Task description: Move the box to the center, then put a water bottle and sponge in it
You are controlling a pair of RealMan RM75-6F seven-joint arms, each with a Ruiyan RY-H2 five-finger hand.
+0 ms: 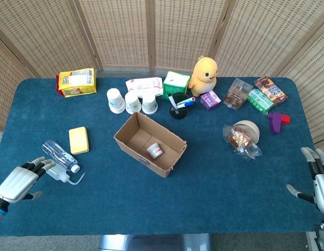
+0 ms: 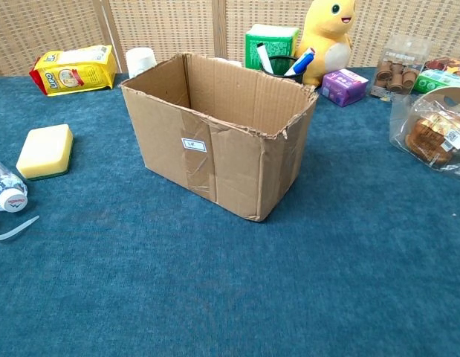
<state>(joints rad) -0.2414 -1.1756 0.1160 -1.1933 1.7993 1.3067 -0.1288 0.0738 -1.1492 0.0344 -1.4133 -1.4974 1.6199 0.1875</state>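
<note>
An open cardboard box (image 1: 149,144) (image 2: 218,132) stands near the middle of the blue table, with a small white cup (image 1: 155,151) on its floor. Left of it lies a yellow sponge (image 1: 78,140) (image 2: 45,151). A clear water bottle (image 1: 60,156) (image 2: 5,190) lies further left, beside a white squeeze bottle (image 1: 59,172). My left hand (image 1: 21,181) hovers at the front left, fingers spread and holding nothing, just left of the squeeze bottle. My right hand (image 1: 317,178) sits at the front right edge, fingers apart and holding nothing. Neither hand shows in the chest view.
Along the back stand a yellow snack bag (image 1: 76,82), three paper cups (image 1: 132,101), a green box (image 1: 176,84), a yellow plush toy (image 1: 204,75), a pen holder (image 1: 178,109) and snack packs (image 1: 258,94). A bagged pastry (image 1: 242,139) lies right of the box.
</note>
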